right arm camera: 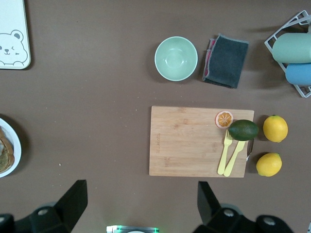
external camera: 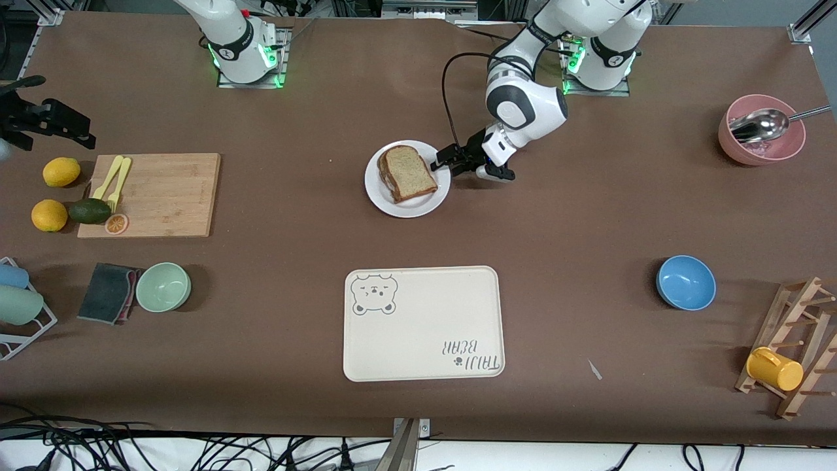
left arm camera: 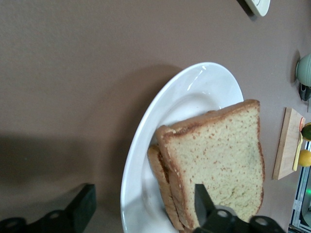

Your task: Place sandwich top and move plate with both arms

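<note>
R claw (external camera: 49,124) hangs over the bench (external camera: 294,216) at the right arm's end, above the spot by the lemons. Fingers (right arm camera: 73,199) wide apart, nothing between them; that arm waits.

Below it are 2 lemons (external camera: 61,172), then a wooden board (external camera: 163,193) w/ yellow forks (external camera: 112,178). An avocado (external camera: 90,210) and an orange slice (external camera: 116,224) sit at the board's edge. Nearer the front camera are a dark cloth (external camera: 108,292) and, just beside it, a pale green bowl (external camera: 163,286).

Mid-bench is the plate (external camera: 409,206), white and flat on the bench. The sandwich top (external camera: 409,173) lies on it, stacked on a 2nd slice (left arm camera: 158,170) whose crust shows under it in the L wrist view. The top sits a bit askew and within the rim.

L claw (external camera: 444,160) is low at the plate's rim on the side toward the left arm's base. Jaws are apart and straddle the rim. One finger (left arm camera: 204,204) is over the bread's edge, the other is off the plate above bare bench. Not clamped on anything; can't tell if the finger touches the bread.

The cream bear tray (external camera: 425,324) lies nearer the front camera than the plate, well apart from it.

Toward the left arm's end are a blue bowl (external camera: 685,282) and a pink bowl (external camera: 729,147) w/ a metal spoon (external camera: 758,125) in it. A wooden rack (external camera: 798,347) there holds a yellow mug (external camera: 773,368).
</note>
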{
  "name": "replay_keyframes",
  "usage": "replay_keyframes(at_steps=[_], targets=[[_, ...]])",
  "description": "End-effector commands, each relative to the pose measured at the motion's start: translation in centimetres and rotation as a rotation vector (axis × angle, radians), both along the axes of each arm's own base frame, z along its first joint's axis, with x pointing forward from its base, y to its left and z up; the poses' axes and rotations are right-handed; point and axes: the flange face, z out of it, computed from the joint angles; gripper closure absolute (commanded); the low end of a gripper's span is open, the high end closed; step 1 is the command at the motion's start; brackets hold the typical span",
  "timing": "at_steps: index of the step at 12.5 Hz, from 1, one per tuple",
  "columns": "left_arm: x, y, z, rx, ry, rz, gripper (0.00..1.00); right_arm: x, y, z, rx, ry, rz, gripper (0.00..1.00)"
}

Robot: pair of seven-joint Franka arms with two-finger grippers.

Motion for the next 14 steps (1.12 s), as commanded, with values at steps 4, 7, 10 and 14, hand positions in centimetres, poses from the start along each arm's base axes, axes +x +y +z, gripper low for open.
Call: replay_keyframes(at_steps=[4, 7, 10, 14], targets=[[-0.1, -0.9, -1.5, 0.0, 0.015, 0.012, 0.49, -0.3, -0.6, 0.1, -0.019, 0.027, -0.022, 0.0], [0.1, -0.7, -1.7, 0.001, 0.018, 0.018, 0.75, -0.1, 2.0, -0.3, -0.004, 0.02, -0.079, 0.0], [0.3, -0.4, -1.9, 0.003, 0.022, 0.026, 1.0, 0.4, 2.5, -0.7, 0.017, 0.006, -0.064, 0.0], [1.3, -0.6, -1.4, -0.009, 0.005, 0.037, 1.0, 0.5, 2.5, -0.9, 0.002, 0.021, -0.062, 0.0]])
